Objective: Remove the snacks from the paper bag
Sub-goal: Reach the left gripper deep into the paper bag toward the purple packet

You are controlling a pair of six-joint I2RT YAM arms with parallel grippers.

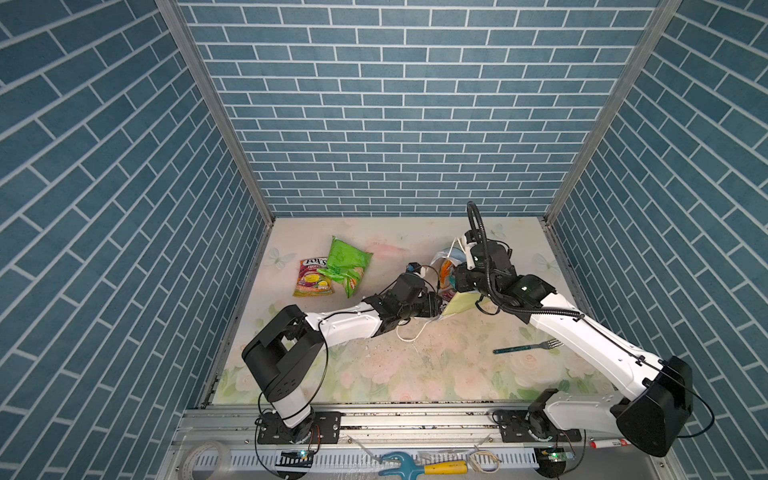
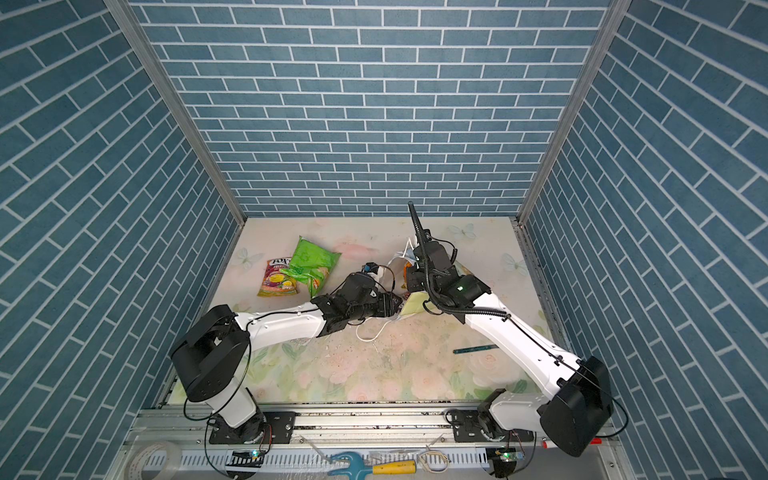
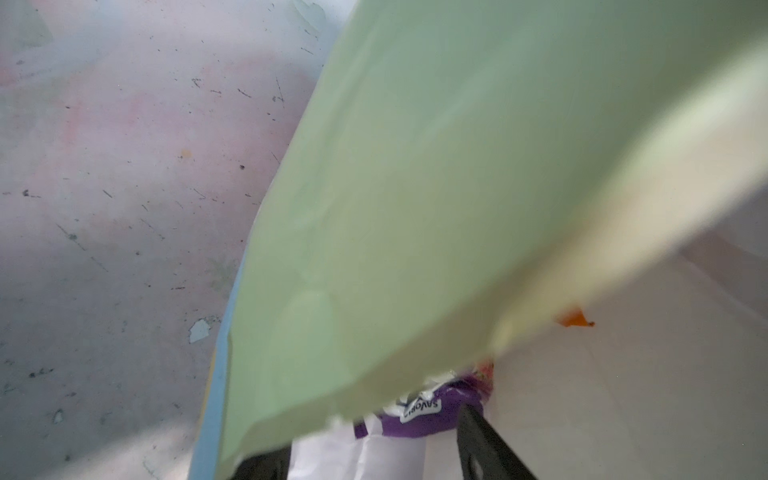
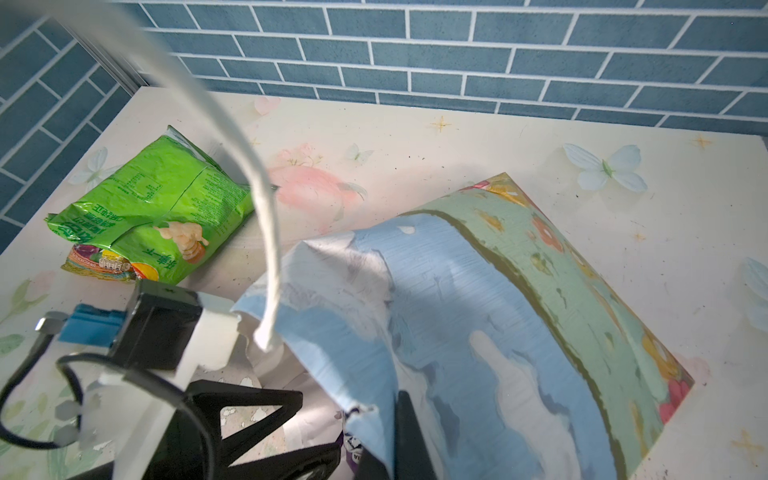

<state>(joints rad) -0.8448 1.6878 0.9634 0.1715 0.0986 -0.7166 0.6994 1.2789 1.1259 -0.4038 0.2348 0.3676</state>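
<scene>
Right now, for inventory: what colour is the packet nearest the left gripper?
Purple packet with white; best in left wrist view.

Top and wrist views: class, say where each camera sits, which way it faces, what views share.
Top views: high at the front, looking down toward the back wall; left arm, right arm show.
Left wrist: on its arm, facing into the bag; open left pincer shows.
Right wrist: on its arm, facing over the bag to the back wall; right pincer shows.
Shared: bag in all; purple packet in both wrist views.
</scene>
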